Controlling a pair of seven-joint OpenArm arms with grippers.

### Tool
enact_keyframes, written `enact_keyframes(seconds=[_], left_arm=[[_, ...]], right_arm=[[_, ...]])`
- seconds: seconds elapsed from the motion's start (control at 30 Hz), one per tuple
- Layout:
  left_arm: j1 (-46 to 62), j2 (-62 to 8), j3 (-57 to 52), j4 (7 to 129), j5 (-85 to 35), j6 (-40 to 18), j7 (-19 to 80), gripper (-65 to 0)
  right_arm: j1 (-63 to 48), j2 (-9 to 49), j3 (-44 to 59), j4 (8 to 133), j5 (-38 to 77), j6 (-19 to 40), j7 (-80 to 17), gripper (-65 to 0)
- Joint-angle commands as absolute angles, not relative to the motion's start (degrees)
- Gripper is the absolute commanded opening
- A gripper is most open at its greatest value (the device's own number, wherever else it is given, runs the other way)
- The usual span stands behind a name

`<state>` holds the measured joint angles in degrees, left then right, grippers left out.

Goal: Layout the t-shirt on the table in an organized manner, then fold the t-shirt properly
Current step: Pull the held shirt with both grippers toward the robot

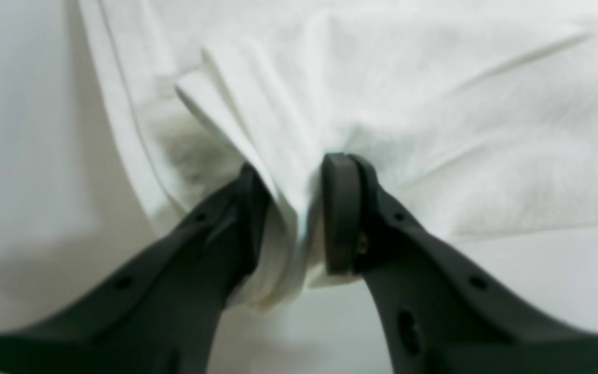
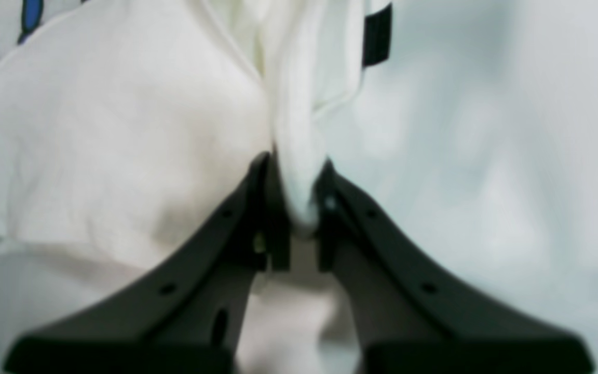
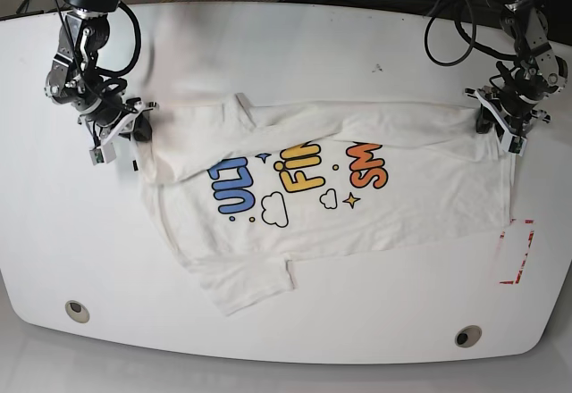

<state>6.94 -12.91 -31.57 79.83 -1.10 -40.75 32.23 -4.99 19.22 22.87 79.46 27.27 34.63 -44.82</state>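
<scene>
**Mia:** Where is the t-shirt [image 3: 322,201]?

**Ben:** It lies on the table [image 3: 286,54], letters up. It is spread wide but not neat. The top edge is rolled over, and one sleeve sticks out at the near side, all bent.

**Mia:** What are the claws doing?

**Ben:** The left gripper [image 1: 299,208] is nearly closed and has a thick bunch of white cloth between its jaws, at one end of the shirt. The right gripper [image 2: 296,208] is squeezed tight on a little roll of cloth at the other end.

**Mia:** What could go wrong?

**Ben:** I think the left one has grabbed more than one layer. If it pulls, the folds may come along and the wrinkles stay in.

**Mia:** And the other one?

**Ben:** It only holds a thin bit. A hard tug could make the cloth slip out. And if the two pull unevenly, the shirt may slide crooked toward the red tape [image 3: 517,252]
</scene>
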Motion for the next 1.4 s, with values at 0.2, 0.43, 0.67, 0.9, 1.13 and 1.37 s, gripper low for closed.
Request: enact_keyframes(seconds=[0.2, 0.43, 0.67, 0.9, 1.13, 1.37], left_arm=[[14.11, -13.58, -31.69, 85.23, 4.0, -40.0, 38.2, -50.3], [19.74, -13.67, -31.69, 91.21, 4.0, -40.0, 41.27, -50.3], [25.54, -13.67, -31.69, 96.48, 4.0, -40.0, 41.36, -50.3], [29.76, -13.67, -31.78, 99.91, 3.91, -40.0, 41.36, -50.0], [30.11, -13.67, -31.78, 100.26, 3.65, -40.0, 41.36, -48.4], [30.02, -13.67, -31.78, 102.46, 3.65, -40.0, 41.36, -24.9]], right_arm=[[-14.2, 19.74, 28.97, 89.98, 26.77, 34.59, -49.54, -61.3], [-21.32, 19.74, 31.78, 95.87, 26.77, 34.59, -51.12, -61.3], [-27.47, 17.36, 35.65, 102.2, 26.86, 34.59, -54.55, -61.3], [-31.25, 16.13, 36.7, 106.42, 26.86, 34.68, -56.75, -61.3], [-31.52, 14.73, 36.62, 107.21, 26.68, 34.68, -56.84, -61.3], [-31.34, 14.73, 36.53, 106.95, 26.68, 34.68, -56.84, -61.3]])
